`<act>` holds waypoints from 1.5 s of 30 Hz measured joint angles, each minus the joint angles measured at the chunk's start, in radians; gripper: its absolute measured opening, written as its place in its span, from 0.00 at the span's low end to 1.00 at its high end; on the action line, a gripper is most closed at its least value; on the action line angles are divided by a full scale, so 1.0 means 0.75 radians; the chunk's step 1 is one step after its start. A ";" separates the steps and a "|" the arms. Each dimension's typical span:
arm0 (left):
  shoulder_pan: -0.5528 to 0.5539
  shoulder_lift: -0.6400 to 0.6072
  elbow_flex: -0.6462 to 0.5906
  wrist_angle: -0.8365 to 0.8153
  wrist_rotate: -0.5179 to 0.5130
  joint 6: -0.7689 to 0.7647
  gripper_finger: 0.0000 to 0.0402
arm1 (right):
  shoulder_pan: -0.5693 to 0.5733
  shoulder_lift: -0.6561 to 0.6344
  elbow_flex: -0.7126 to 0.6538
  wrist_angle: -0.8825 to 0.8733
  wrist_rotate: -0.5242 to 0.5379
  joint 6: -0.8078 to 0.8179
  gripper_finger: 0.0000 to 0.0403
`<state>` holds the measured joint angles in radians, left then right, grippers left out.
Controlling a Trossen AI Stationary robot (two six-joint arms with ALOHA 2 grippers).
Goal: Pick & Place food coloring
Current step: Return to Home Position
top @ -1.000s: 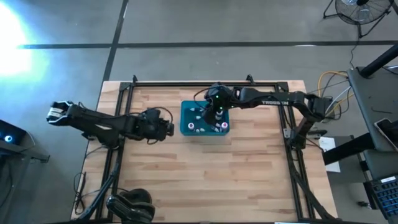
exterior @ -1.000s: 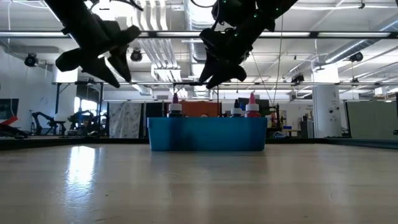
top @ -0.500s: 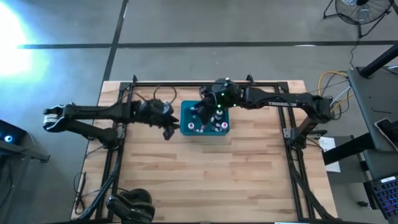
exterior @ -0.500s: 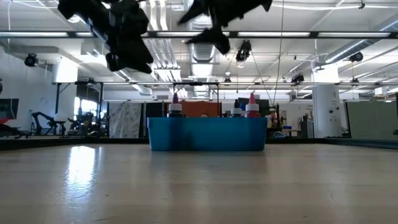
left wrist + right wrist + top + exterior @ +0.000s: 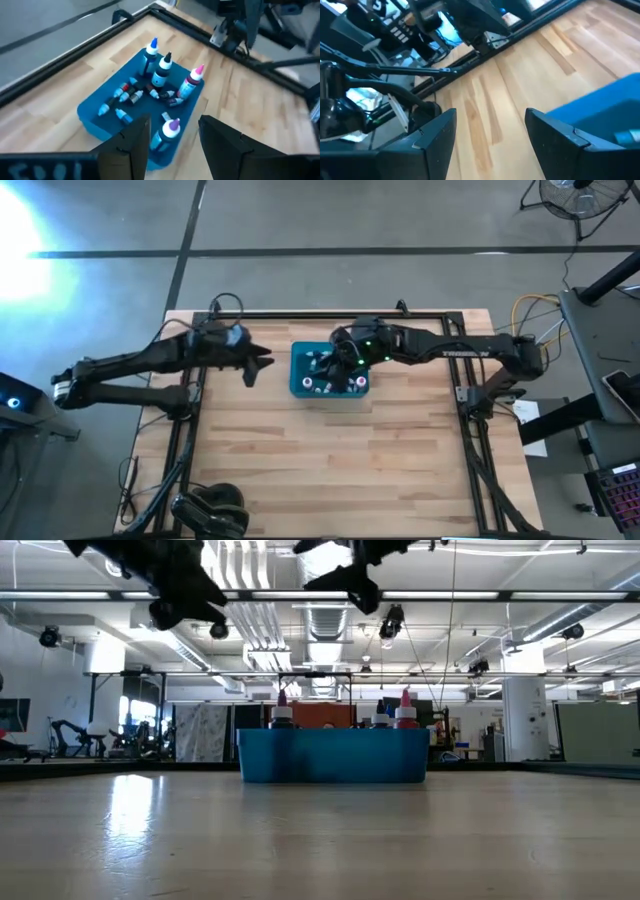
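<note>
The food coloring bottles stand and lie in a teal bin [image 5: 300, 386] at the table's middle. In the left wrist view, several taller ones stand upright [image 5: 162, 71], and several small ones [image 5: 127, 95] lie on the bin's floor. Capped tips [image 5: 405, 708] rise over the bin's wall [image 5: 330, 756] in the low view. My left gripper [image 5: 255, 366] hangs high, left of the bin, open and empty [image 5: 174, 122]. My right gripper [image 5: 335, 360] hovers high over the bin's left part, open and empty [image 5: 490, 122].
A black frame [image 5: 330, 313] runs along the table's far edge and down both sides. Bare wood lies left of the bin [image 5: 485, 100] and across the near half of the table [image 5: 330, 470]. Cables hang off the right side [image 5: 535, 320].
My left gripper has risen and swung toward the table's far edge, rolling its wrist, and now points at the bin from the left. My right gripper has lifted higher above the bin and tipped closer to level. The bottles and bin have stayed put.
</note>
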<state>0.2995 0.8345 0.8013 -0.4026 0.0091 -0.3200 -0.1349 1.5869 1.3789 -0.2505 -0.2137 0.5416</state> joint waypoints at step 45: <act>-0.085 -0.594 -0.531 0.594 0.176 -0.558 0.36 | -0.077 -1.920 -1.757 0.834 -0.016 -0.049 0.58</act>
<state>0.2355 0.3888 0.4030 0.0426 0.1413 -0.7384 -0.1923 0.1471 0.0614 0.3752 -0.2260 0.5044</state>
